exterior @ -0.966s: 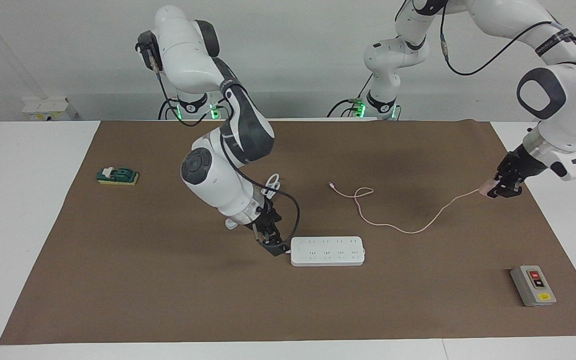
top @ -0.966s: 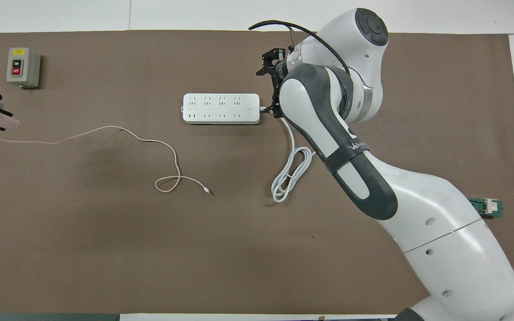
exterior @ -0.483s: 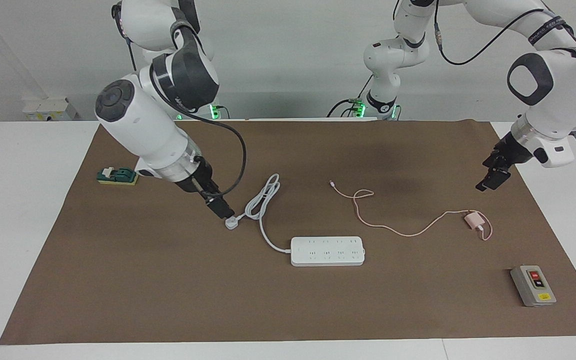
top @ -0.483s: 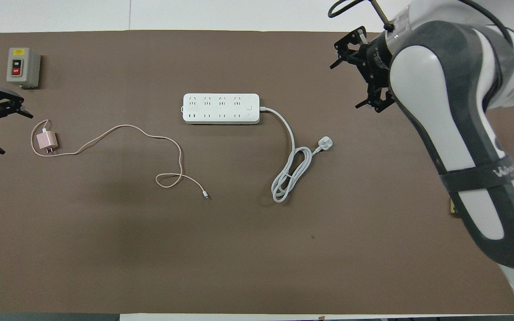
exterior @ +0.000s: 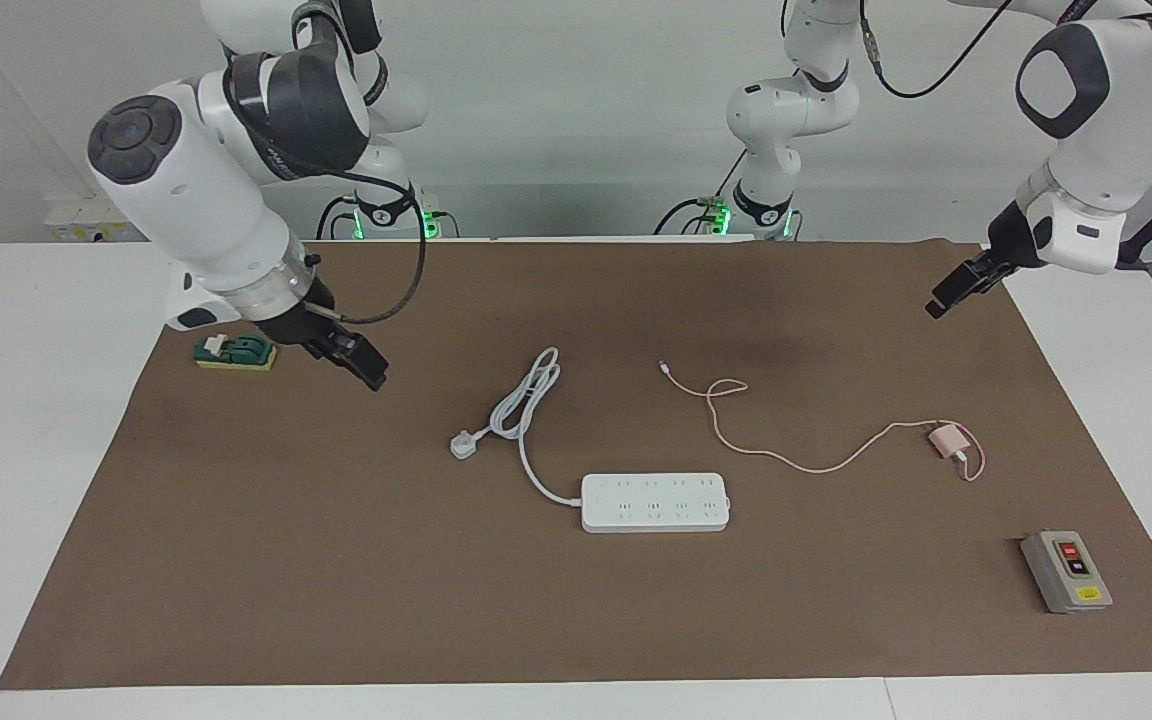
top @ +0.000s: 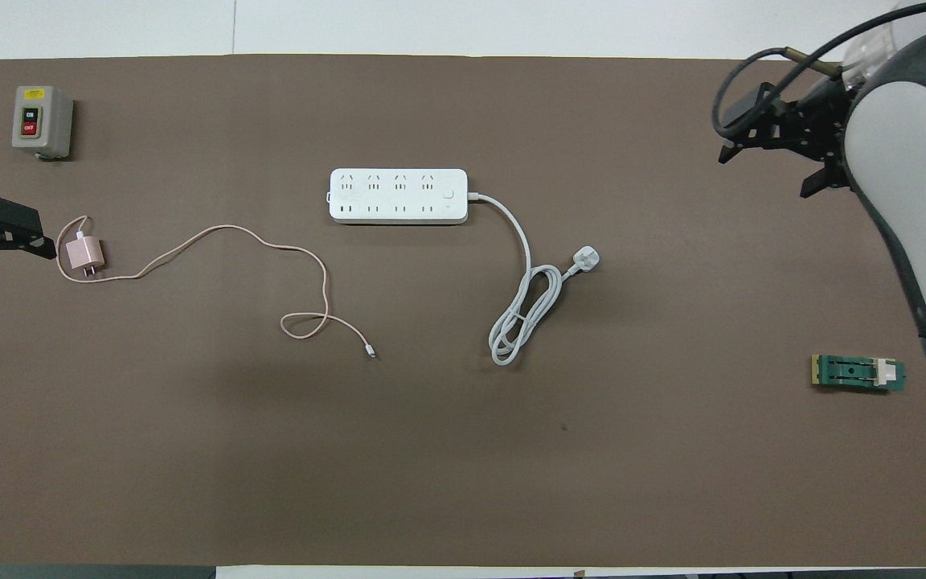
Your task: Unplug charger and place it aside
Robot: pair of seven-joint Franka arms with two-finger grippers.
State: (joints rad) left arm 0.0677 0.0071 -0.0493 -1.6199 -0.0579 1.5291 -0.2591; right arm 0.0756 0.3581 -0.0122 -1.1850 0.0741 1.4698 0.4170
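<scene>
Left pincer (exterior: 948, 296): raised over the brown mat's (exterior: 336, 560) edge at the left arm's end of the desk (exterior: 36, 420), fingers spread wide apart, holding nothing and touching nothing.

Right pincer (exterior: 361, 368): raised over the mat near the right arm's end, empty; its fingers are spread wide apart.

The charger (exterior: 948, 439) lies flat on the mat near the edge at the left arm's end, unplugged, well apart from the power strip (exterior: 655, 501). Its pink cable (exterior: 796, 458) trails loosely toward mid-mat, free end loose.

The strip's white cord (exterior: 526, 400) and three-pin plug (exterior: 463, 444) lie coiled nearer the robots.
</scene>
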